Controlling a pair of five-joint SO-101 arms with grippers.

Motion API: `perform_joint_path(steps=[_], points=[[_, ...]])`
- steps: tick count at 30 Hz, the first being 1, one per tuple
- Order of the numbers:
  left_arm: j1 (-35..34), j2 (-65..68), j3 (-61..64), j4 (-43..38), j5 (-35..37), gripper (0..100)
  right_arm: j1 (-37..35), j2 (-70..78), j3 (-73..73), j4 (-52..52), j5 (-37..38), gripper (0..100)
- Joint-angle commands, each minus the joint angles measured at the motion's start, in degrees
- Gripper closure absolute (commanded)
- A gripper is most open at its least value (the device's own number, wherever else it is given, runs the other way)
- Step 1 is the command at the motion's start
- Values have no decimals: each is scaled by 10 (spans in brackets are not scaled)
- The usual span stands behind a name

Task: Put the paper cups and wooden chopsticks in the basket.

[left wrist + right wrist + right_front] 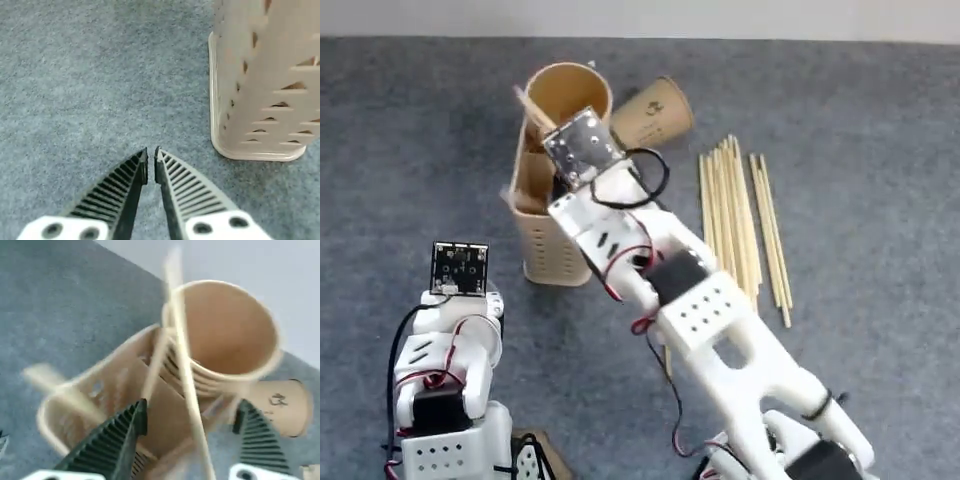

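Basket: stands upright on the desk, left of centre and towards the far edge; slotted wall seen close in the left wrist view.

Paper cup: sits in the basket's far end, mouth up, tilted; also seen from the right wrist.

Second paper cup: lies on its side on the desk, just beside the first, outside the basket.

Loose wooden chopsticks: lie flat on the desk right of the basket, pointing towards the far edge.

One chopstick: stands blurred in the basket, leaning against the cup's rim.

Right gripper: hangs above the basket, jaws spread wide, touches nothing; chopstick between the jaws, apart from both.

Left gripper: hovers low over bare desk near the near left corner, jaws pressed together, pinches nothing; basket near.
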Motion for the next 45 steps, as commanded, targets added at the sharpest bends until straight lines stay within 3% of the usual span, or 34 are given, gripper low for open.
perform_joint_path(steps=[1, 9, 15, 17, 27, 37, 45], points=[[-4, -1, -1, -11, 4, 942, 26, -78, -40, 49, 19, 690], [-4, -1, 0, -11, 4, 942, 126, -134, -65, 109, 19, 690], [-4, -1, 0, -11, 4, 942, 273, -77, 46, 129, 21, 690], [-4, -1, 0, -11, 4, 942, 291, -55, 71, 129, 22, 690], [-4, -1, 0, -11, 4, 941, 187, -33, 145, 122, 110, 690], [-4, -1, 0, -11, 4, 941, 151, -32, 172, 106, 166, 689], [-4, -1, 0, -11, 4, 941, 99, -29, 172, 150, 245, 689]])
